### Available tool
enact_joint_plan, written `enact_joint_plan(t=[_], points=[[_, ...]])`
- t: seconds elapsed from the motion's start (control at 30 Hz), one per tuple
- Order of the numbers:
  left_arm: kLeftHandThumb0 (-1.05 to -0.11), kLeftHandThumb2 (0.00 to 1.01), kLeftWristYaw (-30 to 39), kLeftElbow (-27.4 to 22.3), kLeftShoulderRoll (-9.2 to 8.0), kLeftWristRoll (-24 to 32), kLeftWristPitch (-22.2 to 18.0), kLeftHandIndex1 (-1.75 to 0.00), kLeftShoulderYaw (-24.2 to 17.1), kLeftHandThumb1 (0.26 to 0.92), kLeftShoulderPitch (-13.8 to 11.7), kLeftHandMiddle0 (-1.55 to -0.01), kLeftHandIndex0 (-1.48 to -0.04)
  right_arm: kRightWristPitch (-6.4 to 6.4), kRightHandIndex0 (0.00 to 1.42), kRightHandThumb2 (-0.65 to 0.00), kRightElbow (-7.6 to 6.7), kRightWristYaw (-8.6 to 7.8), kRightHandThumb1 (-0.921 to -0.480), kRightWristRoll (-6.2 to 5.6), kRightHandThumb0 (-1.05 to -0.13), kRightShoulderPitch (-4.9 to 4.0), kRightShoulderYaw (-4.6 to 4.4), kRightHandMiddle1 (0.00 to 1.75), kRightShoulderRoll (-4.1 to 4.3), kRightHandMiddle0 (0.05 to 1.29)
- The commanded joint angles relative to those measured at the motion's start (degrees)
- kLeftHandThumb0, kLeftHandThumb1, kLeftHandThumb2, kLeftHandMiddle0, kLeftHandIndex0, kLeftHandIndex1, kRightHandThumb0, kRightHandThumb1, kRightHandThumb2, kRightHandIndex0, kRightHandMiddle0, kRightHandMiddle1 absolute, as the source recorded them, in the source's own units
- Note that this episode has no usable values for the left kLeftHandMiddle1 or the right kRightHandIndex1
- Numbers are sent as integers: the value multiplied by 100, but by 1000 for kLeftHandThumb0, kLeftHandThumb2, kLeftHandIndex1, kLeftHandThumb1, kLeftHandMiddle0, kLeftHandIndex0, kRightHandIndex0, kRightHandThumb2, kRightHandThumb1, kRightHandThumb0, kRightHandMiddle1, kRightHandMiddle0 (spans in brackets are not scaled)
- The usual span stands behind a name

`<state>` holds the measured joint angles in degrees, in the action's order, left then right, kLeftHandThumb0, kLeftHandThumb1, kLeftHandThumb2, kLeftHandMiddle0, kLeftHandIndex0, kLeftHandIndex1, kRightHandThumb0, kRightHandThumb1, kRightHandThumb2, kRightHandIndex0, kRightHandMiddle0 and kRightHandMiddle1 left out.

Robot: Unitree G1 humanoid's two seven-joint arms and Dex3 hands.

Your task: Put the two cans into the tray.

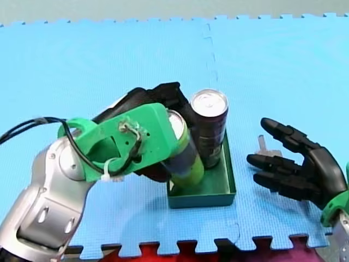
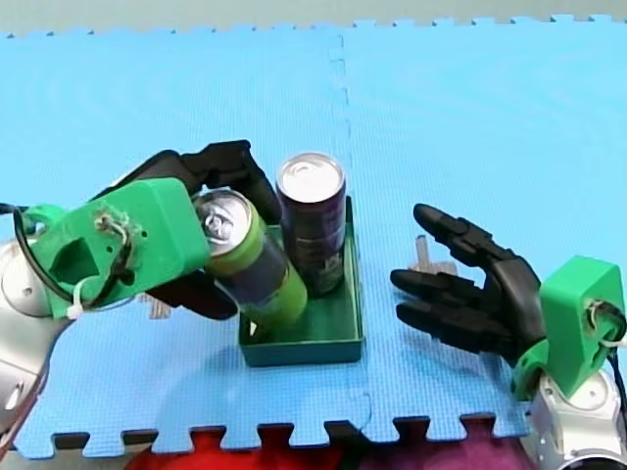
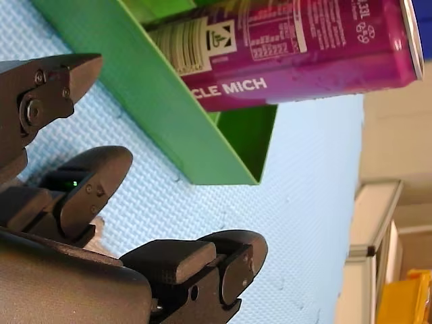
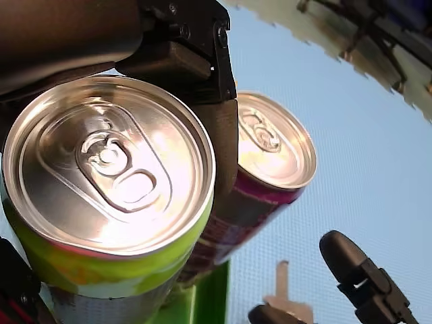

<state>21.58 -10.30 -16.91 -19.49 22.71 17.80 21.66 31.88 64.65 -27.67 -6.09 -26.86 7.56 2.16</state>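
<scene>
Purple can (image 2: 313,220) stands upright in tray (image 2: 350,328), far end: done. Green can (image 2: 257,264) is tilted over the tray's near-left part, left hand (image 2: 220,166) wrapped round it. Setting down and release judged outstanding. Right hand (image 2: 470,289) holds nothing, right of tray.

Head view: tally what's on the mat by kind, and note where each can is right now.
Green tray: 1
Cans: 2 (green can tilted over the tray, gripped by the left hand; purple can upright in the tray)
Small pale pieces on the mat, one by the left hand and one by the right hand, which holds nothing: 2
Total: 5
</scene>
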Motion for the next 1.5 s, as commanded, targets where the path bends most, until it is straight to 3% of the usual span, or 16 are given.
enact_joint_plan(t=[0.0,0.27,0.63,0.93,1.1,1.17,1.27,1.43,1.47], points=[[-266,5,-68,13,-117,-146,-208,-1746,29,849,92,-964,-607,-14,853,0,-38,20,-732,7,-666,12,-18,0,-14,469],[-279,6,26,72,-404,-621,-622,-1746,135,851,212,-967,-611,-37,852,0,-80,71,-734,19,-652,16,-55,0,-79,470],[-317,6,393,348,-583,-952,-1052,-1746,370,854,511,-974,-620,-31,851,-2,-145,101,-740,24,-652,52,-91,0,-100,467],[-344,6,327,624,-436,-821,-1255,-1746,297,858,408,-979,-621,66,852,-3,-142,129,-747,48,-662,71,-123,1,-112,470],[-350,6,367,563,-354,-697,-1158,-1746,233,860,340,-984,-623,82,859,-2,-148,74,-750,17,-667,88,-111,1,-109,471],[-350,6,367,530,-266,-564,-1044,-1746,150,859,298,-985,-624,82,861,-2,-149,64,-750,11,-666,91,-109,1,-108,472],[-345,4,312,449,34,-109,-738,-1746,-147,858,190,-985,-623,91,864,-1,-150,65,-751,15,-665,99,-110,1,-107,473],[-338,4,-190,-81,969,1114,1,-1746,-1093,858,-317,-980,-616,125,865,-1,-125,176,-752,102,-668,116,-151,2,-85,478],[-336,4,-314,-23,1153,1336,-64,-1746,-1230,858,-410,-979,-614,130,864,-1,-118,196,-753,118,-670,115,-158,2,-79,478]])
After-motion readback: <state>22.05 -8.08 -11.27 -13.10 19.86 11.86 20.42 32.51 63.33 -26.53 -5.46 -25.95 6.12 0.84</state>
